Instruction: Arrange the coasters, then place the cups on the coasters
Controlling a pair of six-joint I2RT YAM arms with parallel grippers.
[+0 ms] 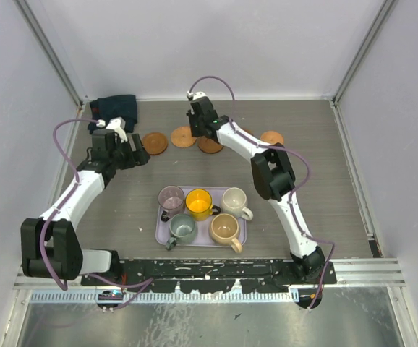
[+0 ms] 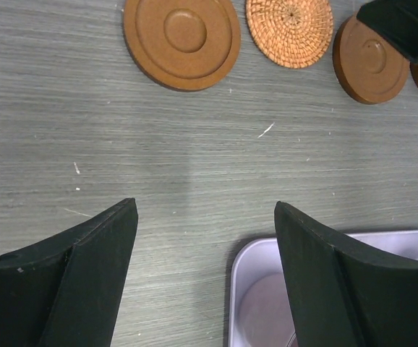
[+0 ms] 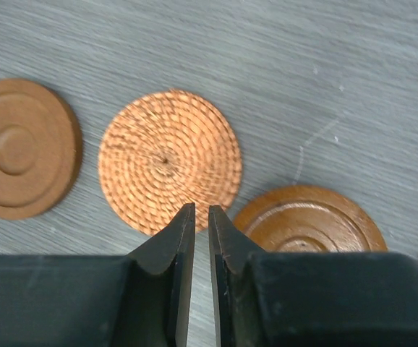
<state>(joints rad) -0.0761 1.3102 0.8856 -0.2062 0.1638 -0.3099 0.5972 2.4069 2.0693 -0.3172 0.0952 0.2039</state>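
Several coasters lie in a row at the back of the table: a dark wooden coaster (image 1: pixel 155 142) (image 2: pixel 182 36) (image 3: pixel 17 148), a woven orange coaster (image 1: pixel 184 137) (image 2: pixel 290 29) (image 3: pixel 169 160), another wooden coaster (image 1: pixel 210 145) (image 2: pixel 370 59) (image 3: pixel 310 220) and a far-right coaster (image 1: pixel 271 137). Five cups stand on the lavender tray (image 1: pixel 200 243) (image 2: pixel 249 267): mauve (image 1: pixel 171 197), yellow (image 1: pixel 198 203), cream (image 1: pixel 233 200), grey-green (image 1: pixel 181 228), tan (image 1: pixel 224 228). My left gripper (image 1: pixel 138 153) (image 2: pixel 205 210) hangs open and empty over bare table beside the tray corner. My right gripper (image 1: pixel 198 136) (image 3: pixel 201 210) hovers between the woven and wooden coasters, its jaws nearly together on nothing.
A dark blue cloth (image 1: pixel 116 107) lies in the back left corner. Pale walls close the table on three sides. The right arm's white link (image 1: pixel 241 144) crosses above the coaster row and hides part of it.
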